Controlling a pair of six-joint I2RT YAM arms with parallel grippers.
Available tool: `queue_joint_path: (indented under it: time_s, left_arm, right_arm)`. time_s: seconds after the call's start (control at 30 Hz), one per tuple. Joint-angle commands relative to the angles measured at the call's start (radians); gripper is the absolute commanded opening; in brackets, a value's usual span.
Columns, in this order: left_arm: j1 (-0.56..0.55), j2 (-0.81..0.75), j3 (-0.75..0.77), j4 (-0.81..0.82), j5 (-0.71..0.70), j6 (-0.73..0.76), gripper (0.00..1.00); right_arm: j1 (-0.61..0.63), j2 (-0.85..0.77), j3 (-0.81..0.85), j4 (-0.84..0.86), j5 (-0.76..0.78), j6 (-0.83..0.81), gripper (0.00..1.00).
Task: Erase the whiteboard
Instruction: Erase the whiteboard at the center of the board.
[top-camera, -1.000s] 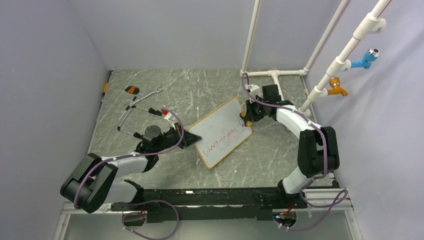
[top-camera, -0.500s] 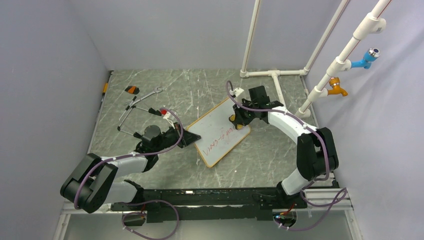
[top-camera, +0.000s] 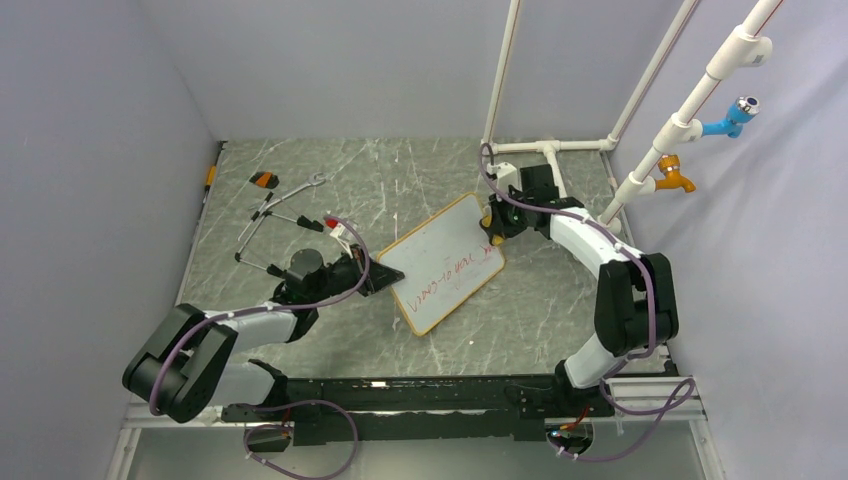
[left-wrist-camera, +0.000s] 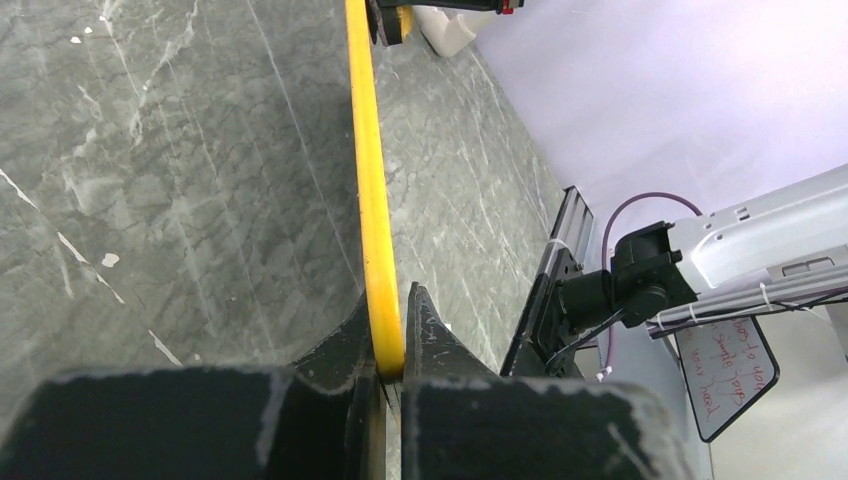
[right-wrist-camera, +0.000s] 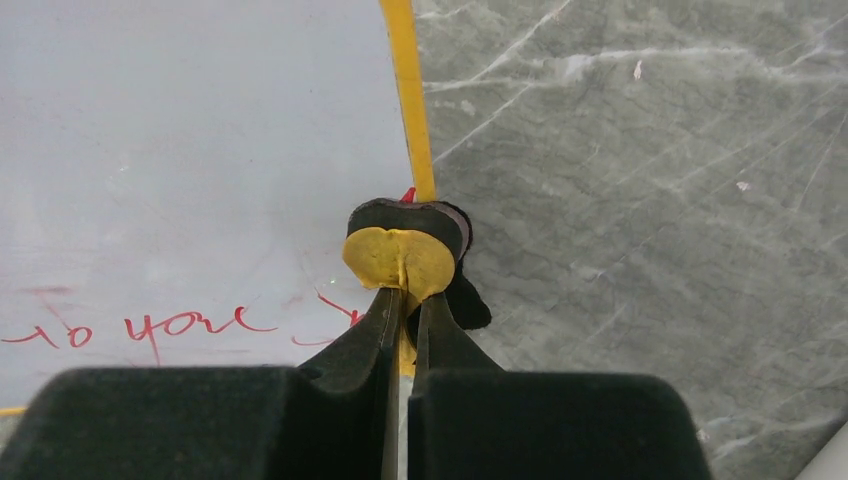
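Observation:
The whiteboard (top-camera: 440, 262) is held tilted above the marble table, white with a tan-orange frame and a line of red writing (top-camera: 452, 270). My left gripper (top-camera: 372, 280) is shut on its left frame edge, which shows as a yellow strip (left-wrist-camera: 368, 150) between the jaws (left-wrist-camera: 393, 335). My right gripper (top-camera: 492, 225) is shut on a small yellow eraser with a black felt pad (right-wrist-camera: 402, 252). The eraser rests at the board's right frame edge (right-wrist-camera: 410, 100), just above the end of the red writing (right-wrist-camera: 150, 325). The board surface above the writing (right-wrist-camera: 200, 130) is white.
Wrenches and long-handled tools (top-camera: 280, 212) and a small orange-black piece (top-camera: 264, 180) lie at the back left. White PVC pipes (top-camera: 550, 148) stand at the back right, with a blue tap (top-camera: 730, 118) and an orange tap (top-camera: 675, 180). Grey walls close in all sides.
My right gripper swept the eraser left onto the board, then came back to its right edge. The board shifted slightly with it. The left gripper kept its hold.

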Motion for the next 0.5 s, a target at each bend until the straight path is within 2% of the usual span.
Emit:
queue_joint_path:
  time_s: [0.0, 0.27, 0.47]
  left_arm:
    - [-0.037, 0.006, 0.057, 0.160, 0.202, 0.004, 0.00]
    - [-0.037, -0.030, 0.055, 0.115, 0.180, 0.033, 0.00]
    - [-0.037, -0.031, 0.058, 0.116, 0.183, 0.034, 0.00]
  right_arm:
    - [0.029, 0.049, 0.097, 0.029, -0.004, -0.035, 0.00]
    - [0.029, 0.044, 0.021, -0.126, 0.038, -0.152, 0.00]
    - [0.029, 0.023, -0.039, -0.161, 0.035, -0.176, 0.00]
